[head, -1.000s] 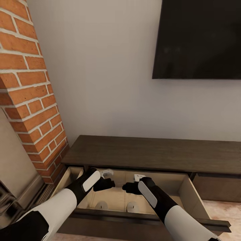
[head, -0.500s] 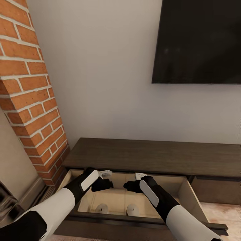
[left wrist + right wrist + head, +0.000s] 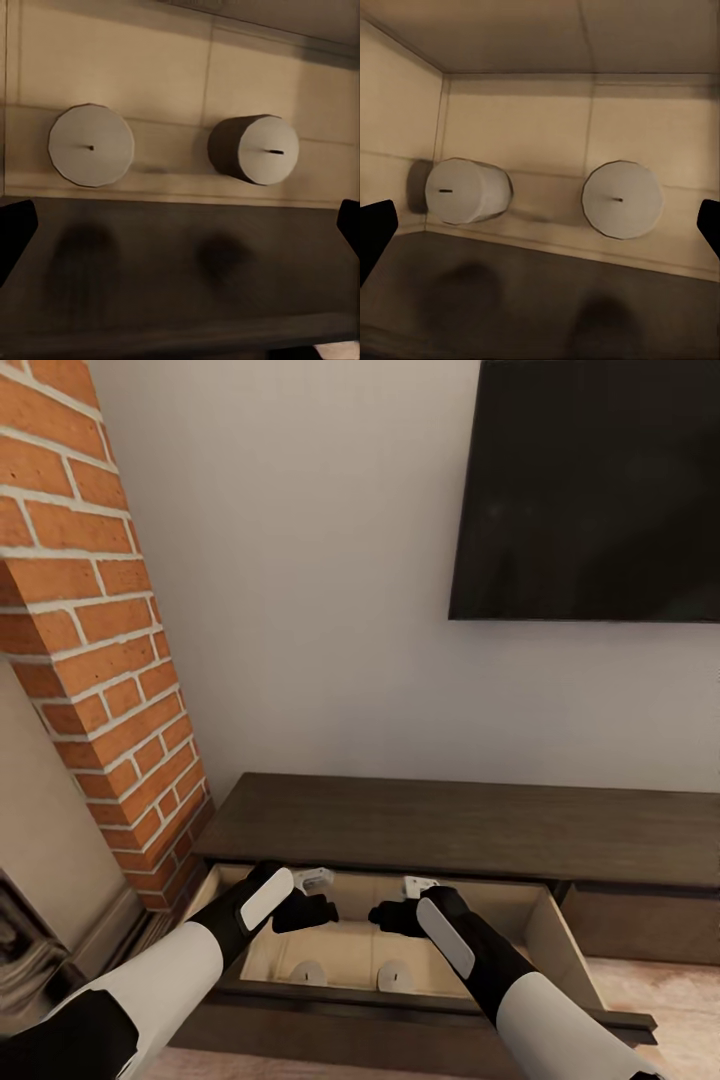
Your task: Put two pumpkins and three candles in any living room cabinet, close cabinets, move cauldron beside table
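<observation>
A dark flat television [image 3: 590,490] hangs on the pale grey wall [image 3: 320,610]. A red brick column [image 3: 90,650] stands at the left, and light wooden floor [image 3: 660,1000] shows lower right.

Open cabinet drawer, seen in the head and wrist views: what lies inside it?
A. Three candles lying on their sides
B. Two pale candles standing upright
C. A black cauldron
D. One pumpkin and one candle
B. Two pale candles, one beside the other, stand upright on the beige floor of the open cabinet drawer, wicks visible on their round tops in both wrist views.
</observation>
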